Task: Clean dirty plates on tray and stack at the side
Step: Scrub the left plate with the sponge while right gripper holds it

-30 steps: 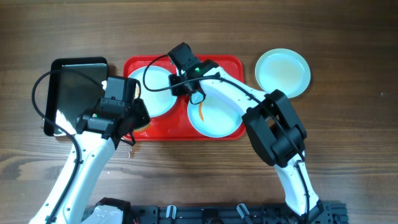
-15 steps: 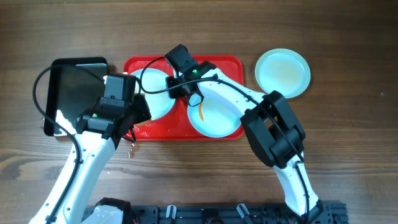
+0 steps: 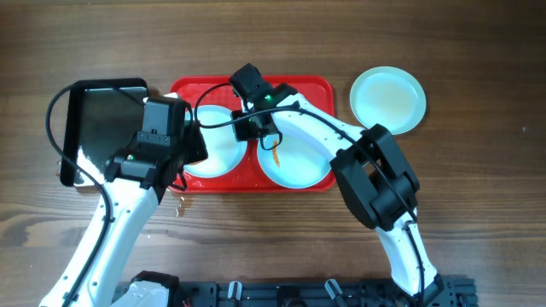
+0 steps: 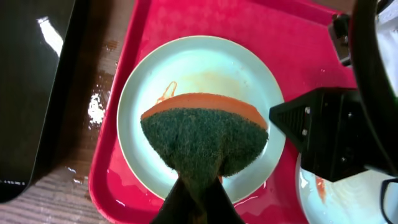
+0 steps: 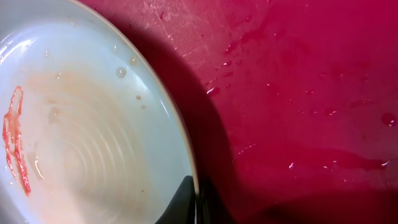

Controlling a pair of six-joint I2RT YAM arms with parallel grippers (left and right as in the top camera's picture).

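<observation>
Overhead view: The red tray (image 3: 311, 88) lies mid-table, nearer the far edge. Two pale plates sit side by side on it. The left plate (image 3: 220, 153) is partly covered by the left arm (image 3: 158, 141). The middle plate (image 3: 300, 160) carries an orange smear (image 3: 277, 154) near its left rim. A third plate (image 3: 388, 100) rests on the bare table (image 3: 478, 213) just beside the tray's right end, not touching it. A glossy black tray (image 3: 98, 119) sits beside the red tray's left end. The right tool (image 3: 254, 132) reaches down between the two plates on the tray.

Left wrist view: The left tool (image 4: 199, 186) is clamped on a sponge (image 4: 205, 140), green scouring face up with an orange layer at its top edge. The sponge covers the lower centre of the left plate. The plate shows a faint orange stain and a thin orange smear toward its upper left. The black body of the right tool meets this plate's right rim. Water droplets lie on the table between the two trays.

Right wrist view: The right tool's jaws are together, pinching the left plate's rim. The plate's far side bears a red-orange streak (image 5: 13, 144). The wet red tray fills the right half.
</observation>
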